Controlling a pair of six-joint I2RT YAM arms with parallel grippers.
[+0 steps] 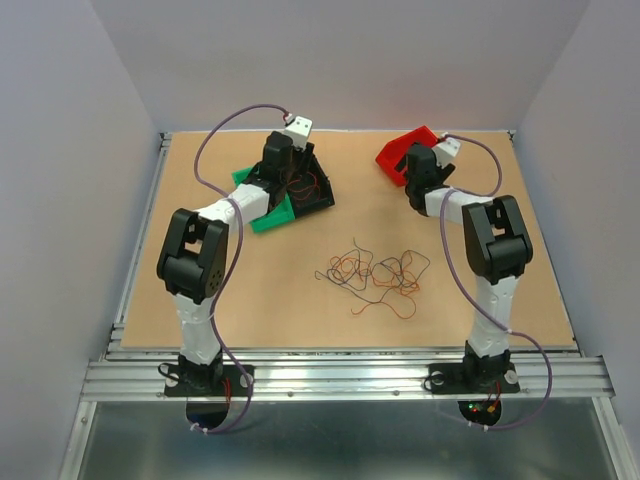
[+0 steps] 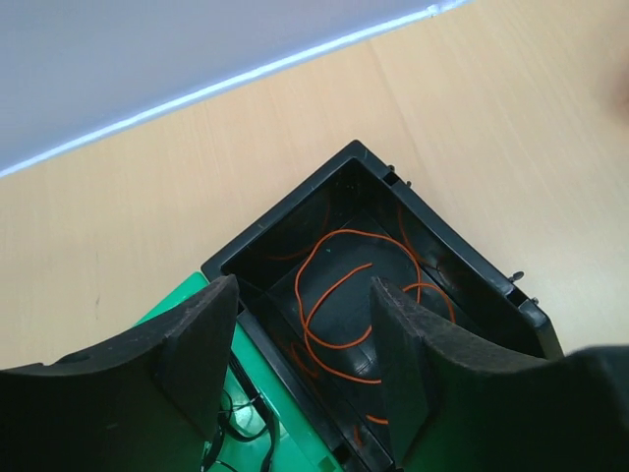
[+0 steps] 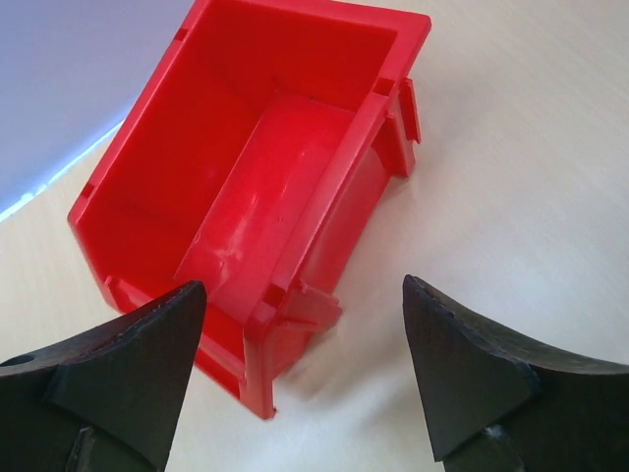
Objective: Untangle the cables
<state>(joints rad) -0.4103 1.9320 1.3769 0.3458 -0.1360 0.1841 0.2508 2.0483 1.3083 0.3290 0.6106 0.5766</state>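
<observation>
My left gripper hangs with its jaws well apart and nothing between them, the matte black fingers cut off at the frame's bottom. Below it, thin orange cables loop inside a black plastic bin. A green bin sits against it, half hidden. The right gripper gapes wide above a glossy red bin, touching nothing. The tangled cables lie mid-worktop, strands hard to separate.

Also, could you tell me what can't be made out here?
Cables on the table: top view, too thin to count or trace.
Green bin: left wrist view, mostly cut off by the left claw and the bottom edge.
Black bin: top view, the left arm covers its inside.
</observation>
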